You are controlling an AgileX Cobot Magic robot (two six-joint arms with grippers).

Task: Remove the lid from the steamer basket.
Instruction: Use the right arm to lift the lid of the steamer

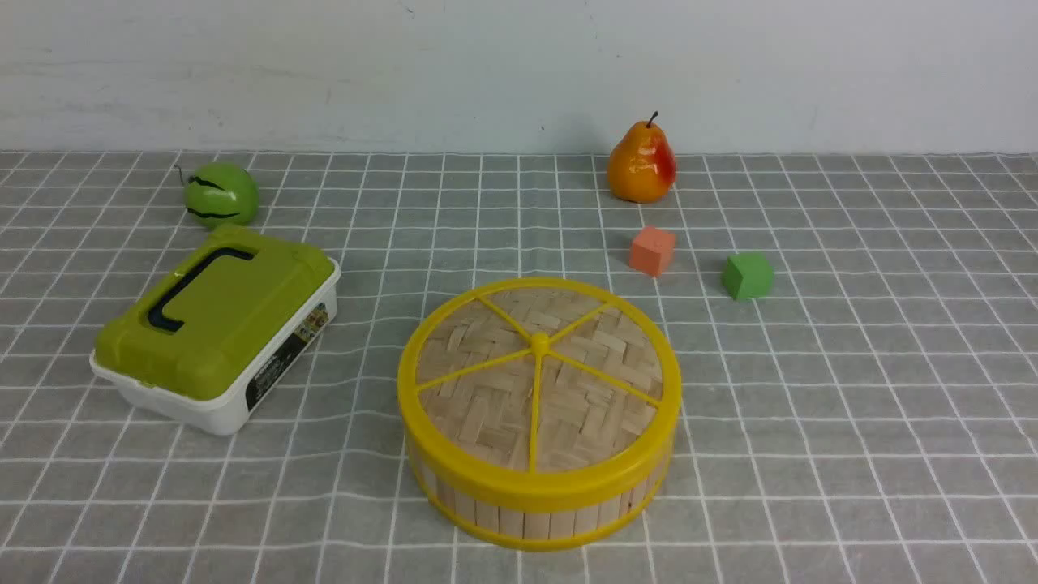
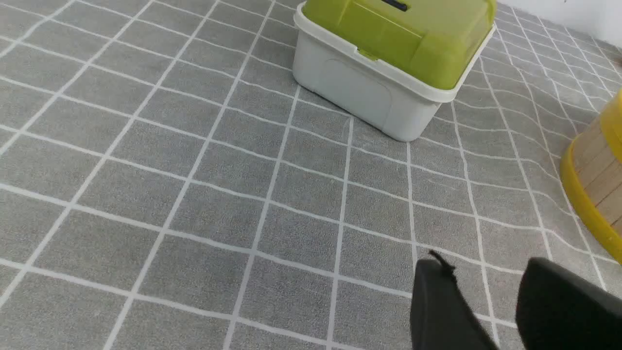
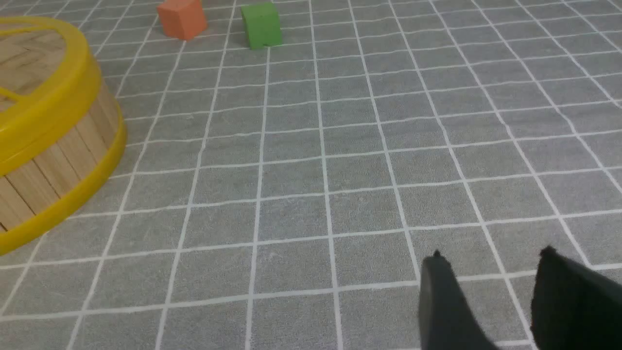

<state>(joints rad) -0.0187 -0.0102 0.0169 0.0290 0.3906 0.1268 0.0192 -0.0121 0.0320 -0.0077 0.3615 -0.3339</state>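
L pincer (image 2: 486, 272): jaws apart, nothing btwn them, bare tabletop (image 2: 194, 194) beyond. R pincer (image 3: 492, 265): same, apart & empty. Lid (image 1: 538, 381) sits flat on steamer basket (image 1: 535, 515), approx midway btwn left & right edges, toward near edge. White box w/ green top (image 1: 215, 324) toward left edge. Pear (image 1: 641, 166) by far edge; orange cube (image 1: 652, 251) & green block (image 1: 747, 276) near it.

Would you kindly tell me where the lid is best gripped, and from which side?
Probably its thick yellow rim, from above: the lid lies flat on the steamer basket, that rim stands proud of the weave, and the centre knob looks small.
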